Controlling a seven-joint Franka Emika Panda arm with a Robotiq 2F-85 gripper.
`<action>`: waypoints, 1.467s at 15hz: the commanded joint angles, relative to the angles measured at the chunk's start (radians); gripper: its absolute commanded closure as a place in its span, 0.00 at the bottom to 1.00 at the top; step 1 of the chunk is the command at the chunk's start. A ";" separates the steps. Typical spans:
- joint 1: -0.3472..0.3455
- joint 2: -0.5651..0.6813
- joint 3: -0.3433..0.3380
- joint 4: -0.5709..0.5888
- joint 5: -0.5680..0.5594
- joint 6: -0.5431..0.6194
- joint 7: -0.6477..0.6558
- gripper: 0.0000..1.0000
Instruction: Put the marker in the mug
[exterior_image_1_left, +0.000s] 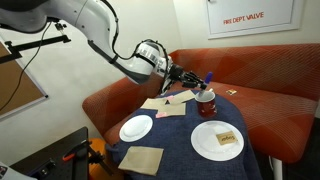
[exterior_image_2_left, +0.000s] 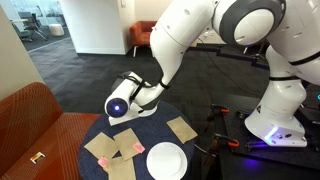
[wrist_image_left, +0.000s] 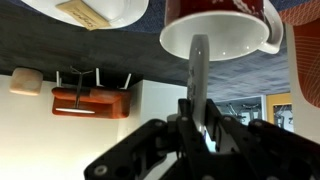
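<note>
The dark red mug (exterior_image_1_left: 207, 101) stands on the blue-clothed round table (exterior_image_1_left: 180, 150) near its far edge. In the upside-down wrist view the mug (wrist_image_left: 225, 12) shows its pale inside. My gripper (exterior_image_1_left: 188, 75) is shut on the marker (exterior_image_1_left: 206, 79), holding it just above the mug. In the wrist view the marker (wrist_image_left: 199, 65) sticks out from between my fingers (wrist_image_left: 200, 108), and its tip lies over the mug's opening. In an exterior view my arm (exterior_image_2_left: 130, 98) hides the mug and the marker.
Two white plates sit on the table: an empty one (exterior_image_1_left: 136, 127) and one (exterior_image_1_left: 217, 141) holding a tan packet (exterior_image_1_left: 227, 138). Tan napkins (exterior_image_1_left: 142, 158) lie around them. A red sofa (exterior_image_1_left: 255, 100) curves behind the table.
</note>
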 joint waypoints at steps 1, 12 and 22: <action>-0.080 0.001 0.097 0.026 -0.060 -0.046 0.024 0.95; -0.145 0.004 0.200 0.017 -0.098 -0.088 0.010 0.34; -0.177 -0.124 0.213 -0.042 -0.079 -0.131 -0.011 0.00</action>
